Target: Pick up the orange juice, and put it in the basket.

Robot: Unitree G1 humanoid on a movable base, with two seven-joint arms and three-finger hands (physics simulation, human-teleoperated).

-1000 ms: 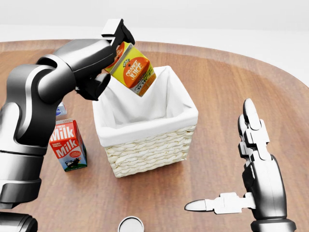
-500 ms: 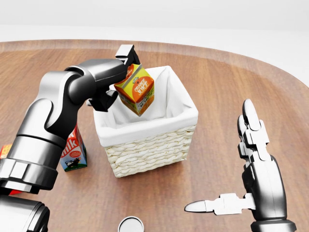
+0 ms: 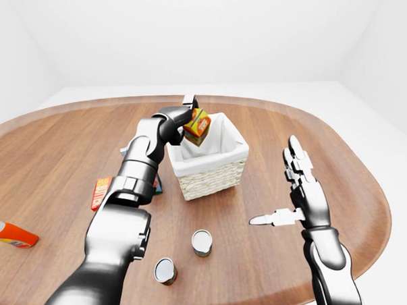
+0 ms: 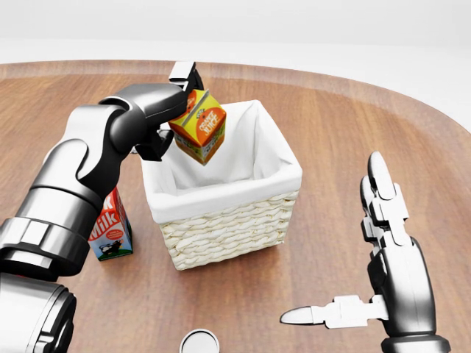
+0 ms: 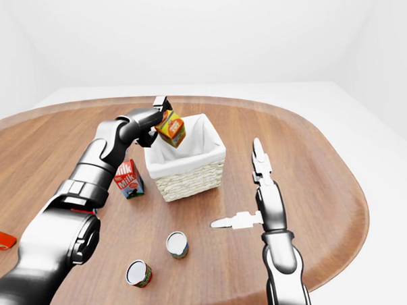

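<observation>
My left hand is shut on the orange juice carton, holding it tilted above the left part of the white-lined wicker basket. The carton hangs over the basket's opening, above its rim. It also shows in the right-eye view. My right hand is open and empty, at the head view's lower right, to the right of the basket and apart from it.
A milk carton stands just left of the basket, partly behind my left arm. Two cans stand nearer me. An orange bottle and a flat red packet lie at the left. The table edge curves at the right.
My left hand has shifted slightly left and up with the juice carton, still over the basket. My right hand has barely moved.
</observation>
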